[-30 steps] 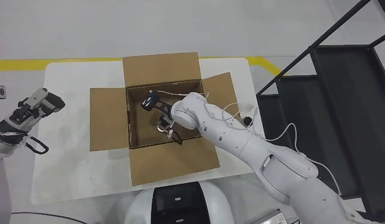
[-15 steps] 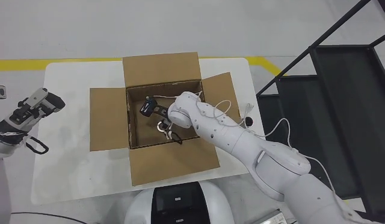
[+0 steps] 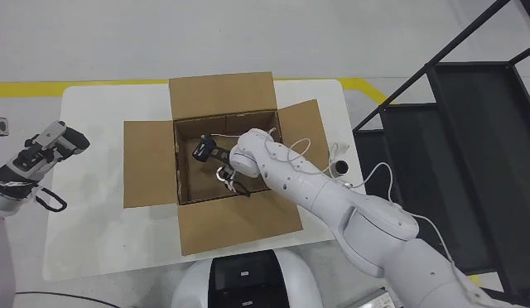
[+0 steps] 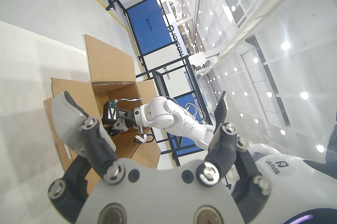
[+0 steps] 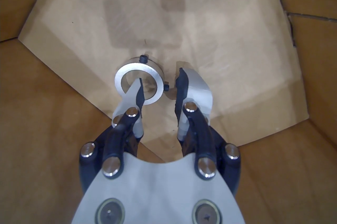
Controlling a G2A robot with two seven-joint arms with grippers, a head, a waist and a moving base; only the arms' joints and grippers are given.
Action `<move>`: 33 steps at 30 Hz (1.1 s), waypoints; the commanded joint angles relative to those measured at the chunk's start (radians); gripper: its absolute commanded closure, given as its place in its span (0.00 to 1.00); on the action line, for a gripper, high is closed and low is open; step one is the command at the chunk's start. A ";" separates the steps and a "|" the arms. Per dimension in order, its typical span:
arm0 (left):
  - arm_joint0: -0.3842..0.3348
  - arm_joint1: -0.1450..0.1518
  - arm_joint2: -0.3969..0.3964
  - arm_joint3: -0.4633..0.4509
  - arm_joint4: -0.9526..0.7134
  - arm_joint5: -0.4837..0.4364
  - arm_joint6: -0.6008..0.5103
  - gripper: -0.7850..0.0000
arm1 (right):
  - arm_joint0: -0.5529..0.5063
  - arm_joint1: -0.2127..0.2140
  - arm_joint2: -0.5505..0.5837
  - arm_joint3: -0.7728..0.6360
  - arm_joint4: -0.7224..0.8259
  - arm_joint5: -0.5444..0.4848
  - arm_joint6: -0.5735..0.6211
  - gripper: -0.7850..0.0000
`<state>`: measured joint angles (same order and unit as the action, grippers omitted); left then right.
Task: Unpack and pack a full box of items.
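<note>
A: Location of the part at this entry?

B: A metal collar (image 5: 139, 67) lay flat on the floor of the open cardboard box (image 3: 222, 97), which sat mid-tabletop (image 3: 99, 225). No other item was visible on the stretch of box floor around it.

A: Right gripper (image 5: 160, 83)?

B: Down inside the box, jaws apart and holding nothing. One fingertip (image 5: 139, 89) sat within the bore and the other stood just outside the wall, so the pair straddled one side of the ring. Contact could not be confirmed.

A: Handling estimate?

B: Judged solid metal: rigid, dense for its bulk, not fragile, with a smooth machined face likely to slip. Two set screws (image 5: 143, 58) stood out from the rim. Pinching the wall between bore and outer face looked the soundest hold, kept off the screws so the pads seat flat. A firm squeeze seemed safe, since nothing on it would crush. An off-centre hold might let the ring swing on the lift.

A: Left gripper (image 4: 142, 104)?

B: Wide open and empty, fingers reaching in over the left edge of the tabletop, well apart from the box
</note>
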<state>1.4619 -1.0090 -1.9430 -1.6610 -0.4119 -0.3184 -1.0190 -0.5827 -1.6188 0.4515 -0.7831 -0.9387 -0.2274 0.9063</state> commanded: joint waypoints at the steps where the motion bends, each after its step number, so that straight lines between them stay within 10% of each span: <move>1: 0.000 0.000 0.000 0.000 0.000 0.000 0.000 0.00 | 0.003 -0.007 0.001 0.013 0.002 -0.003 -0.003 1.00; 10: 0.000 0.000 0.000 0.000 0.000 0.000 0.000 0.00 | 0.025 -0.004 0.057 -0.015 0.028 -0.013 -0.004 1.00; 17: 0.000 0.000 0.000 0.000 0.000 0.000 0.000 0.00 | -0.047 0.088 0.220 -0.256 0.025 -0.047 0.065 1.00; 25: 0.000 0.000 0.000 0.000 0.000 0.000 0.000 0.00 | -0.437 0.241 0.592 -0.894 -0.036 -0.094 0.166 1.00; 33: 0.000 0.000 0.000 0.000 0.000 0.000 0.000 0.00 | -0.784 0.302 0.881 -1.280 -0.061 -0.079 0.114 1.00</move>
<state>1.4619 -1.0090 -1.9430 -1.6610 -0.4119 -0.3184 -1.0190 -1.3137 -1.3221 1.2905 -2.0206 -0.9898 -0.3177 1.0308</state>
